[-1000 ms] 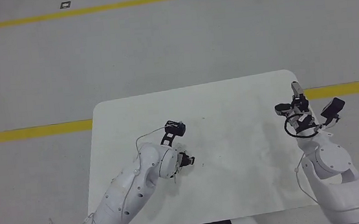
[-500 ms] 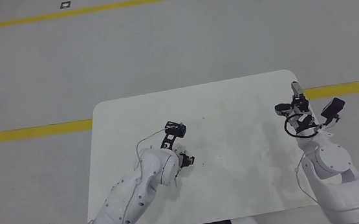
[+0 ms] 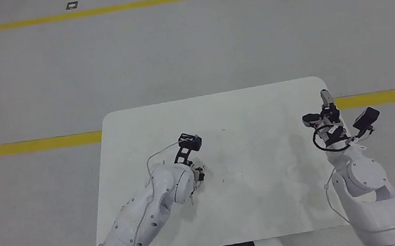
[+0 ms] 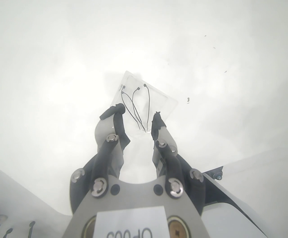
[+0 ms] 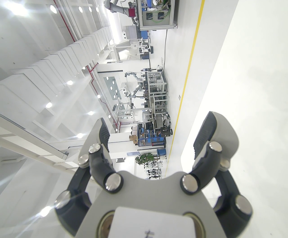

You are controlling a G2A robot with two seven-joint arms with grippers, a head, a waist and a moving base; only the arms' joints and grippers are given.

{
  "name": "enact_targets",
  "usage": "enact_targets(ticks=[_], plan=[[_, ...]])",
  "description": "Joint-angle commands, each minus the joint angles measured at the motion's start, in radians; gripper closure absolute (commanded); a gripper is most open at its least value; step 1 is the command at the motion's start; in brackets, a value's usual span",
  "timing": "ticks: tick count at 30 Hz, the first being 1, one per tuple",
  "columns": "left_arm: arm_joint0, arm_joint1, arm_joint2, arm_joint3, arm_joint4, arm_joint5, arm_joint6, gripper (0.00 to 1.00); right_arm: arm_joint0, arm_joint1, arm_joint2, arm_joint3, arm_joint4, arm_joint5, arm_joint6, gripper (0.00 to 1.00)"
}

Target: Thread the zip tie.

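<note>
Edged slightly sideways, the left gripper (image 4: 137, 113) hangs, fingers apart, over the near corner of the clear tray (image 4: 162, 99) — zip ties (image 4: 149, 102) inside run lengthwise away from it, tails nearest — while the right gripper (image 5: 156, 126), also spread and empty, waits well apart from the tray.

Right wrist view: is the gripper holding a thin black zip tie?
No, the fingers of the right gripper stand apart with nothing between them.
</note>
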Motion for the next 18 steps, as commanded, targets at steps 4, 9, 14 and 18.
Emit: enact_targets(ticks=[4, 9, 14, 18], plan=[[-0.021, -0.007, 0.011, 0.048, -0.022, -0.002, 0.001, 0.74, 0.000, 0.000, 0.000, 0.000, 0.000, 0.000, 0.000, 0.00], [-0.042, -0.014, 0.033, 0.084, -0.023, 0.003, -0.011, 0.75, 0.000, 0.000, 0.000, 0.000, 0.000, 0.000, 0.000, 0.00], [-0.057, -0.025, 0.053, 0.116, -0.005, 0.003, -0.036, 0.68, 0.000, 0.000, 0.000, 0.000, 0.000, 0.000, 0.000, 0.00], [-0.071, -0.040, 0.070, 0.149, 0.006, 0.003, -0.053, 0.67, 0.000, 0.000, 0.000, 0.000, 0.000, 0.000, 0.000, 0.00]])
